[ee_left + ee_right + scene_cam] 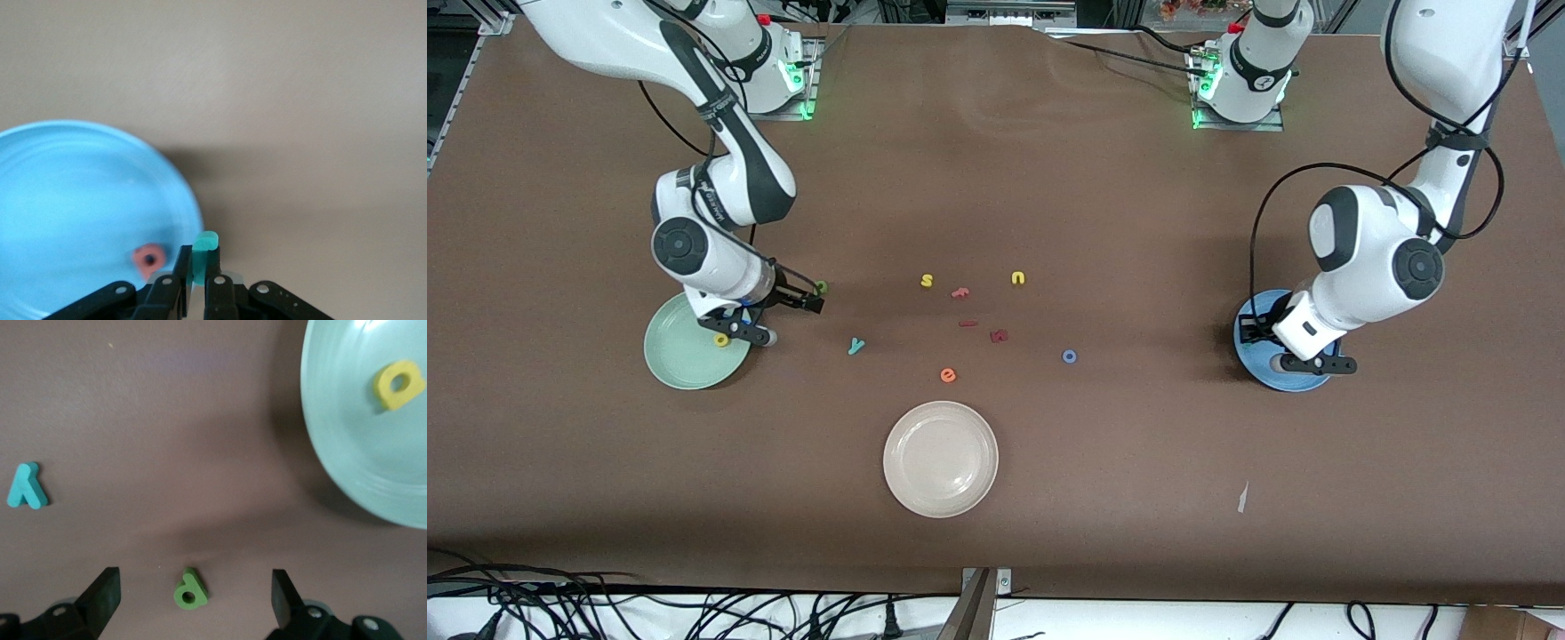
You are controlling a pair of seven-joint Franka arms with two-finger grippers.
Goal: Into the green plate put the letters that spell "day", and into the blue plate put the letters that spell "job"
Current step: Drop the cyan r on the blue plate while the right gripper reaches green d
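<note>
Teal "j" (205, 248) sits pinched between the closed fingers of the left gripper (198, 283), over the blue plate (1258, 369), where the coral "b" (149, 259) lies. Right gripper (193, 590), jaws wide, straddles the green "d" (189, 590) beside the green plate (685, 369) holding the yellow "a" (398, 384); the teal "y" (856, 346) and blue "o" (1069, 356) lie on the table (1138, 222).

Bright even overhead light, blurry wrist views

Yellow "a" (721, 339) in green plate (680, 366), coral "b" (149, 257) in blue plate (73, 207)
</note>
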